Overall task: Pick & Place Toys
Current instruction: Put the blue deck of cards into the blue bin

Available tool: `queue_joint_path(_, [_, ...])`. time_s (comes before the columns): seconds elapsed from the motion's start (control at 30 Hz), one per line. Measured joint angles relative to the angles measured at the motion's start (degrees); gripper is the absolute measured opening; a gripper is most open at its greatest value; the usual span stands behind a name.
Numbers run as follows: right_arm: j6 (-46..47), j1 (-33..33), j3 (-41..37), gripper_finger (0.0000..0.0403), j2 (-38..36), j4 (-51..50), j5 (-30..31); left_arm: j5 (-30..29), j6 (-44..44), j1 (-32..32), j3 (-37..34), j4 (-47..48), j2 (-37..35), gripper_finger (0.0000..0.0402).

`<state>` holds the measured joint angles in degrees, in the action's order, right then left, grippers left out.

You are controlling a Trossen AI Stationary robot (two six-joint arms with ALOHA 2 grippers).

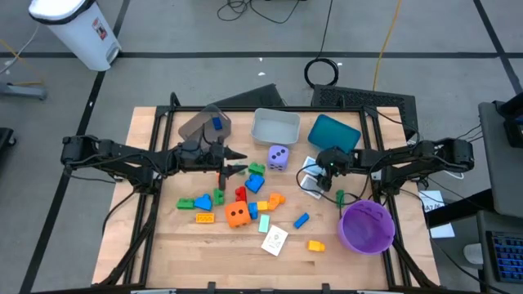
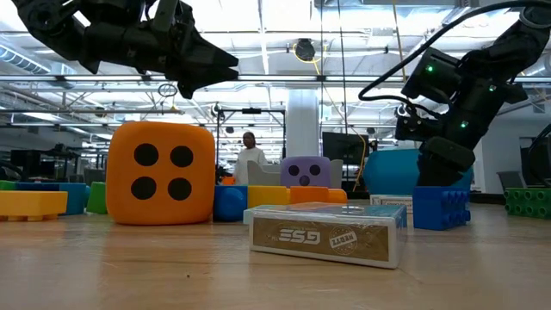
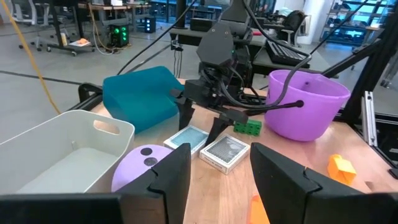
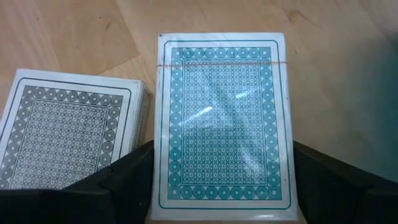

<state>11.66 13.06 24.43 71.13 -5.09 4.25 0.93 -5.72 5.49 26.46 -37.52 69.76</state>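
Observation:
Two card packs lie flat side by side on the table, a teal-patterned one (image 4: 221, 118) and a grey-patterned one (image 4: 68, 130). My right gripper (image 4: 222, 152) slants down over the teal pack, closed on it, with one finger along each of its long sides. My left gripper (image 1: 239, 162) hovers open and level above the scattered blocks (image 1: 245, 192), holding nothing. An orange die (image 1: 238, 214) and a purple die (image 1: 278, 156) sit on the table. A third card pack (image 1: 274, 240) lies nearer the front edge. My right gripper has one finger (image 4: 124, 180) close beside the teal pack's long side (image 4: 163, 155) and the other finger (image 4: 323, 180) beside the opposite long side. It comes slanting down from the table's right. The pack lies flat on the table. The fingers grip it.
A purple bowl (image 1: 366, 226) stands at the front right. A teal bin (image 1: 335, 132), a pale grey bin (image 1: 275, 126) and a brown bin (image 1: 204, 124) with a blue block in it line the far edge. A green block (image 3: 249, 127) lies near the packs.

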Motion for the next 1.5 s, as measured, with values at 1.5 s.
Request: queue_joint_path(1.5, [-10.9, 20.5, 26.1, 0.0306, -8.9, -33.0, 7.7, 0.0, -0.8, 0.0, 0.0, 0.2, 0.0, 0.0175])
